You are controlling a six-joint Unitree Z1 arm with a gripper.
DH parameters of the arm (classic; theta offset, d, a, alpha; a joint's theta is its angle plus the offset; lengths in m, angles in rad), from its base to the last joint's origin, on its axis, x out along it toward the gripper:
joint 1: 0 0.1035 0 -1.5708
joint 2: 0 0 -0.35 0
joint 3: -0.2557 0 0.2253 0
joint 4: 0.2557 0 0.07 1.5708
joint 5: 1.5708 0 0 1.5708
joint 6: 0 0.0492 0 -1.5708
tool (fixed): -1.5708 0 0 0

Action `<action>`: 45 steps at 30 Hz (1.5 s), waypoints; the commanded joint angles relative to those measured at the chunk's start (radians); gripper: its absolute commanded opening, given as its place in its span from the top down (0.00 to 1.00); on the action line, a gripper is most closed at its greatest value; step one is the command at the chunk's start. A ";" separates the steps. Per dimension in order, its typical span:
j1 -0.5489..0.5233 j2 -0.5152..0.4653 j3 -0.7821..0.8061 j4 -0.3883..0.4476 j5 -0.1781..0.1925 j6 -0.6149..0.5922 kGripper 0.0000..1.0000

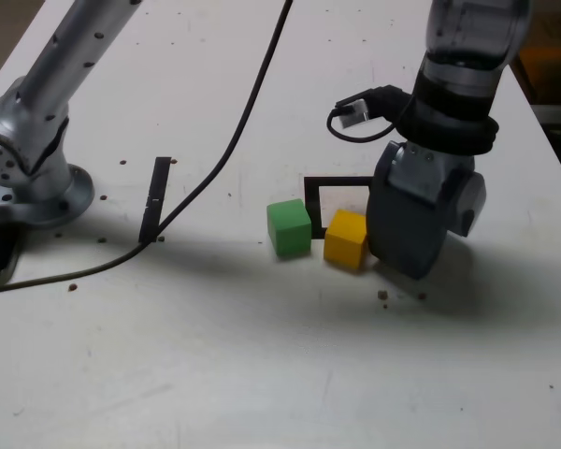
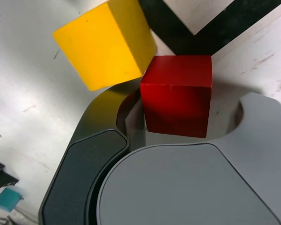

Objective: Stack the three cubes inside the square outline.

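Holding our gripper (image 2: pixel 194 99) spread around red cube (image 2: pixel 177 96) at near right corner of outline (image 1: pixel 313 208), gap showing on one side; cannot tell if other side touches. Yellow cube (image 1: pixel 345 239) sits just left of gripper, at outline's near edge. Green cube (image 1: pixel 289 227) stands left of yellow, apart. We see outline's white centre behind yellow, all three cubes unstacked.

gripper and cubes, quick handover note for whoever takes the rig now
Gripper: partly open around the red cube, which is between its jaws; a firm grip can't be confirmed.
Yellow cube: on the table, beside the red one.
Green cube: on the table, to the yellow cube's left in the exterior view.
Square outline: no stack in it.
Done: no cubes stacked.
Left: all three cubes into the outline, stacked.
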 commanded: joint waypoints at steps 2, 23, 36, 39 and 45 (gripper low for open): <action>0.002 0.003 -0.003 0.000 0.003 -0.003 0.68; -0.070 -0.079 -0.075 0.059 0.034 -0.003 0.72; -0.072 -0.189 -0.105 0.185 0.264 0.097 0.72; -0.071 -0.205 -0.089 0.209 0.308 0.170 0.72; -0.086 -0.219 -0.037 0.235 0.360 0.340 0.72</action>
